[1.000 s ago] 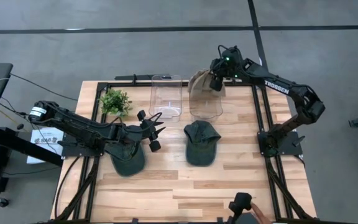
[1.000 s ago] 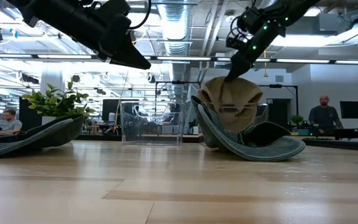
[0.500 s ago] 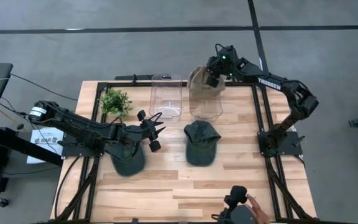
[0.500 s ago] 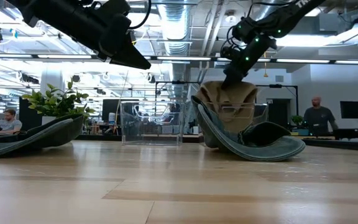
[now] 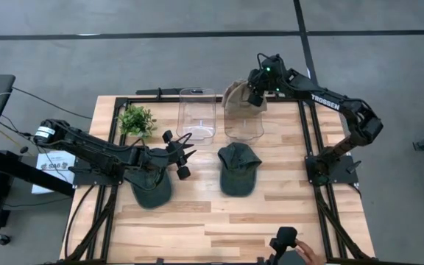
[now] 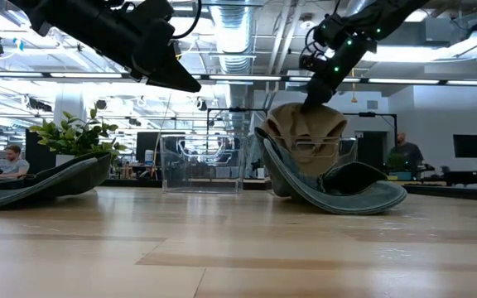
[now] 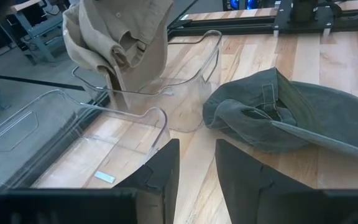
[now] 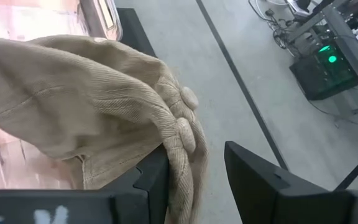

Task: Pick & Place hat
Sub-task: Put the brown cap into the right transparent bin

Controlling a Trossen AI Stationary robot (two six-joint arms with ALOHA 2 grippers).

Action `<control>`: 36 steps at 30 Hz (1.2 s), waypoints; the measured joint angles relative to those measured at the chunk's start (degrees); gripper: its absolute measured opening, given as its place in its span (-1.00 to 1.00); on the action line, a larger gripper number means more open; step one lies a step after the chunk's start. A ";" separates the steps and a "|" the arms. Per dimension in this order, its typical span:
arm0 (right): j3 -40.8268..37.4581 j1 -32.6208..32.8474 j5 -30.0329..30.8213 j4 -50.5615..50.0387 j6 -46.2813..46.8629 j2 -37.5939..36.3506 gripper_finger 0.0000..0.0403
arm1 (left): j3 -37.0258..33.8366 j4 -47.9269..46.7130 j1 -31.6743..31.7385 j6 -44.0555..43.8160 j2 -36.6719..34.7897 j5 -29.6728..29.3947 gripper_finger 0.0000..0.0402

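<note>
A tan hat (image 5: 235,96) rests in the right clear bin (image 5: 243,124) at the table's far side, its lower part down inside, below the bin's rim (image 7: 166,81). A green hat (image 5: 238,169) lies on its brim at the table's middle. A second green hat (image 5: 152,190) lies under my left arm. My left gripper (image 5: 181,156) hovers open between the two green hats, touching nothing. My right gripper (image 8: 194,180) is part open at the tan hat, with a clear gap between the hat and one finger. It comes from above, slanting down. The hat (image 6: 305,128) sits in the bin below the fingers.
A second clear bin (image 5: 196,112) stands left of the first, and a small green plant (image 5: 136,120) sits at the far left. A person's hand with a black object (image 5: 289,246) shows at the near edge. Bare wood lies along the near side.
My right gripper swung a little toward the table's left at the tan hat, which dipped slightly, then came back to where it was. The hand at the near edge shifted about. My left arm stayed still.
</note>
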 joint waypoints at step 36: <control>0.00 0.12 -1.04 -4.36 -0.02 -3.72 -0.36 | 0.00 -0.02 0.00 0.00 0.00 0.00 -0.49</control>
